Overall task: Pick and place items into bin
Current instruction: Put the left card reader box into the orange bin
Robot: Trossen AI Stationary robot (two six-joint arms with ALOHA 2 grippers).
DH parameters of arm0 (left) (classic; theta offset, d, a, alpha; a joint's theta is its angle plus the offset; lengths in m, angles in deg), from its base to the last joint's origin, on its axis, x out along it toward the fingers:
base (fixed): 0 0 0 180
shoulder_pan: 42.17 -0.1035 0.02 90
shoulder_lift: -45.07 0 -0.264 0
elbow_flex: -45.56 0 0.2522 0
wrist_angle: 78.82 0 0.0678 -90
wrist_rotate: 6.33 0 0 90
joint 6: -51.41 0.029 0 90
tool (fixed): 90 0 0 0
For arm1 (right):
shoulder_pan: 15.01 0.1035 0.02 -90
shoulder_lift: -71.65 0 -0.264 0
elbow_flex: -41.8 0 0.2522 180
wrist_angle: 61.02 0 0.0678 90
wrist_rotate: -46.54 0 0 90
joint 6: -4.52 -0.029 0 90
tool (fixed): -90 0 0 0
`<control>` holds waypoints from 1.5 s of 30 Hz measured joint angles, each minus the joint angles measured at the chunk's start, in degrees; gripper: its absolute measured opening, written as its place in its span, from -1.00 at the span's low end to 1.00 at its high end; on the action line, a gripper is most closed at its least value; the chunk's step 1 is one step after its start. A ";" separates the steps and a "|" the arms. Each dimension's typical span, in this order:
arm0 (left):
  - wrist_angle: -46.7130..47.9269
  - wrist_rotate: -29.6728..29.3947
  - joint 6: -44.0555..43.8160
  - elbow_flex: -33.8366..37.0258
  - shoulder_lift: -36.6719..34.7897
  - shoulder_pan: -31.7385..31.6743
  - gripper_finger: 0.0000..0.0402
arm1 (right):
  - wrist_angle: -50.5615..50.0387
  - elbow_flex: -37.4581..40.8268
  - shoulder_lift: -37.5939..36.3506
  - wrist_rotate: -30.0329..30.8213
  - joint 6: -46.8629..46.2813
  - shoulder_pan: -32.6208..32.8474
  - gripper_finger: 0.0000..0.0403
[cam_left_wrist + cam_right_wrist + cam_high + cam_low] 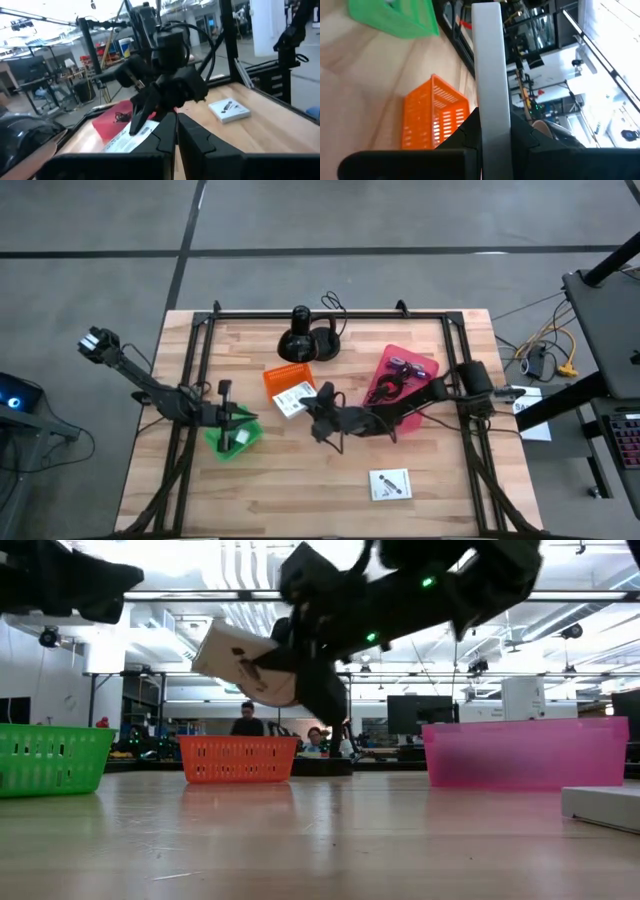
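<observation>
The right gripper is clamped on a white printed box, lifted beside the orange basket. The left gripper is closed and empty. The box's print is unreadable.

We found even, diffuse overhead lighting on the desk, with soft, faint shadows. In the low view, bright ceiling fixtures backlit the arms into near-silhouettes, and the near desk surface was out of focus. The left wrist view showed motion blur; windows glared in the right wrist view.
</observation>
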 joint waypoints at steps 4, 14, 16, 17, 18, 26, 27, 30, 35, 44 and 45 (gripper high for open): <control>0.17 -0.06 0.01 1.14 -2.15 -0.01 -0.99 | 0.23 -2.58 2.42 0.08 0.06 -1.44 -0.81; 0.60 -0.06 0.01 1.22 -2.31 -0.01 -0.99 | -4.32 -7.34 4.90 -0.36 -0.39 -4.96 -0.81; 0.62 -0.06 0.01 1.22 -2.10 -0.01 -0.99 | -6.34 -7.82 4.96 -1.29 -2.35 -5.58 -0.81; 0.62 -0.06 0.01 1.22 -2.12 -0.01 -0.99 | -7.26 -8.14 4.96 -1.46 -3.44 -5.86 -0.81; 0.64 -0.06 0.01 1.22 -2.12 -0.01 -0.99 | -7.69 -8.31 4.98 -1.62 -4.16 -6.11 -0.81; 0.64 -0.08 0.03 1.20 -2.10 -0.01 -0.99 | -8.36 -8.63 4.96 -1.90 -6.18 -7.35 -0.81; 0.60 -0.08 0.03 1.21 -2.11 -0.01 -0.99 | -8.99 -8.92 4.97 -2.16 -6.55 -7.49 -0.81; 0.62 -0.07 0.01 1.20 -2.11 -0.01 -0.99 | -12.33 -10.16 4.96 -4.08 -8.09 -7.81 -0.81; 0.62 -0.08 0.01 1.20 -2.12 -0.01 -0.99 | -18.56 -13.05 4.96 -3.14 -11.97 -8.47 -0.81; 0.62 -0.08 -0.02 1.22 -2.10 -0.01 -0.99 | -24.04 -14.72 4.96 -5.30 -15.10 -9.36 -0.81; 0.62 -0.08 -0.02 1.22 -2.10 -0.01 -0.99 | -24.26 -14.67 4.96 -6.37 -15.07 -9.36 -0.81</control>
